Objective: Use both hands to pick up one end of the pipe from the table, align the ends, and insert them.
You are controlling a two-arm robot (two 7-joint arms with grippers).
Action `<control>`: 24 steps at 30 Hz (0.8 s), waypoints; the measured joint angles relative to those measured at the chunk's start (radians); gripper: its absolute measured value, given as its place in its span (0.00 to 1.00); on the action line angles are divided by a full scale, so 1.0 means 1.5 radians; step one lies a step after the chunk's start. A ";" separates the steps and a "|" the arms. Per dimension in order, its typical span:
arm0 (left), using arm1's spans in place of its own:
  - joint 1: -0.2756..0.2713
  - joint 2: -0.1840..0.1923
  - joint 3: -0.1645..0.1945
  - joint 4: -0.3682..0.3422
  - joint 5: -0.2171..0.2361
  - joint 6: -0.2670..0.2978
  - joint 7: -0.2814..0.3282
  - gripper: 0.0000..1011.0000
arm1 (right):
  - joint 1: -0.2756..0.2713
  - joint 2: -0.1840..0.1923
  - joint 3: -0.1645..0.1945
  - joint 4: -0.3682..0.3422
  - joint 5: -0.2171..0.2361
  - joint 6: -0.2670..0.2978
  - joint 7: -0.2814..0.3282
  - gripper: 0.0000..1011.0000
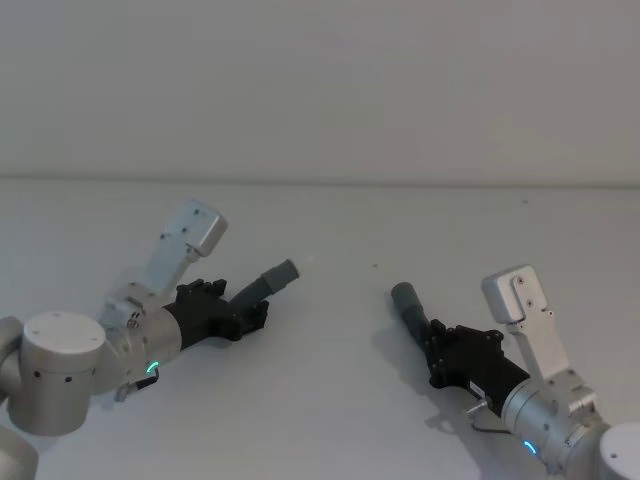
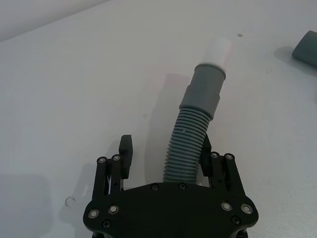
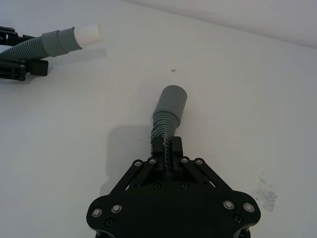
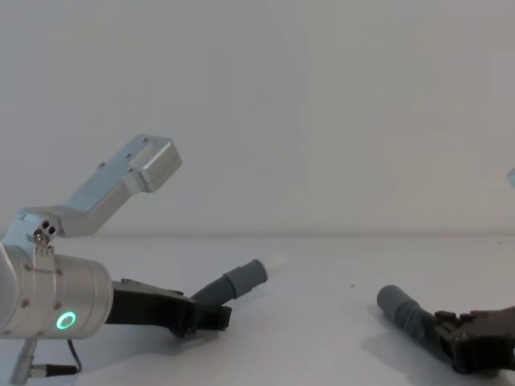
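Two hose pieces lie well apart on the table point(image 1: 330, 420). The white-tipped hose point(image 2: 190, 144) is on the left half, its grey cuff point(image 2: 204, 89) and white tip point(image 2: 218, 49) tilted up toward the table's middle. Over on the right half is the plain hose point(image 3: 166, 124), its bare cuff point(image 3: 172, 99) aimed back across at the other piece. The left gripper point(image 2: 166, 148) straddles the ribbed part with its fingers spread: one finger point(image 2: 205, 148) touches the ribs, the other stands clear. The right gripper point(image 3: 167, 146) is pinched tight on its hose just behind the cuff, fingertips nearly meeting. Both arms reach in low from the near side.
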 joint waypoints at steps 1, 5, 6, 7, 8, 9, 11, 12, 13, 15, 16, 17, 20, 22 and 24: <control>0.000 0.000 0.000 0.000 0.000 0.000 0.000 0.75 | 0.000 0.000 0.000 0.000 0.000 0.000 0.000 0.07; 0.000 0.000 0.000 0.000 0.000 0.000 0.000 0.72 | 0.000 0.000 0.000 0.000 0.000 0.000 0.000 0.07; 0.000 0.000 0.000 0.000 0.000 0.000 0.000 0.72 | 0.000 0.000 0.000 0.000 0.000 0.000 0.000 0.07; 0.000 0.000 0.000 0.000 0.000 0.000 0.000 0.72 | 0.000 0.000 0.000 0.000 0.000 0.000 0.000 0.07; 0.000 0.000 0.000 0.000 0.000 0.000 0.000 0.71 | 0.000 0.000 0.000 0.000 0.000 0.000 0.000 0.07; 0.000 0.000 0.000 0.000 0.000 0.000 0.000 0.70 | 0.000 0.000 0.000 0.000 0.000 0.000 0.000 0.07; 0.000 0.000 0.000 0.000 0.000 0.000 0.000 0.69 | 0.000 0.000 0.000 0.000 0.000 0.000 0.000 0.07; 0.000 0.000 0.000 0.000 0.000 0.000 0.000 0.68 | 0.000 0.000 0.000 0.000 0.000 0.000 0.000 0.07; 0.000 0.000 0.000 0.000 0.000 0.000 0.000 0.68 | 0.000 0.000 0.000 0.000 0.000 0.000 0.000 0.07; 0.000 0.000 0.000 0.000 0.000 0.000 0.000 0.66 | 0.000 0.000 0.000 0.000 0.000 0.000 0.000 0.07; 0.000 0.000 0.000 0.000 0.000 0.000 0.000 0.66 | 0.000 0.000 0.000 0.000 0.000 0.000 0.000 0.07; 0.000 0.000 0.000 0.000 0.000 0.000 0.000 0.65 | 0.000 0.000 0.000 0.000 0.000 0.000 0.000 0.07; 0.000 0.000 0.000 0.000 0.000 0.000 0.000 0.63 | 0.000 0.000 0.000 0.000 0.000 0.000 0.000 0.07; 0.000 0.000 0.000 0.000 0.000 0.000 0.000 0.62 | 0.000 0.000 0.000 0.000 0.000 0.000 0.000 0.07; 0.000 0.000 0.000 0.000 0.000 0.000 0.000 0.61 | 0.000 0.000 0.000 0.000 0.000 0.000 0.000 0.07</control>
